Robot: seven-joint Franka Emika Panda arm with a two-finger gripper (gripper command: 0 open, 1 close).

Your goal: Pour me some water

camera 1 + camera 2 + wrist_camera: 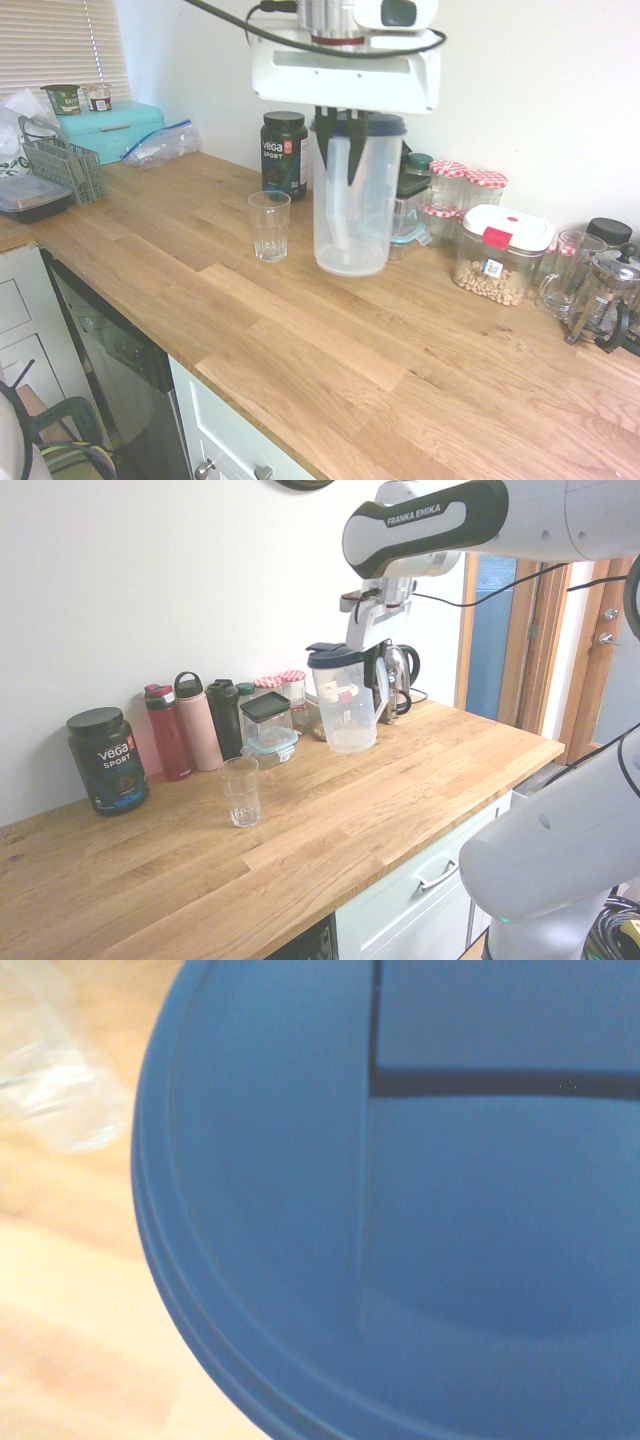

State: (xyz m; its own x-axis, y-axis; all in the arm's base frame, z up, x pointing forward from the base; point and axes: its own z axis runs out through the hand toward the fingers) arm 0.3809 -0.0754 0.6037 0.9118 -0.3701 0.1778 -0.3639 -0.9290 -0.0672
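Pincer [341, 150] pointing down, clenched on pitcher [352, 215] handle, pitcher lifted upright beside glass [269, 226]

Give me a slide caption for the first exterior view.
Franka gripper shut on the handle of a blue-lidded water pitcher, beside an empty glass on the wooden countertop.

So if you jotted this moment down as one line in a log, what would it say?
gripper: shut on water pitcher handle | pitcher: lifted clear of wooden counter, upright, blue lid on | drinking glass: empty, beside pitcher | pour: not started
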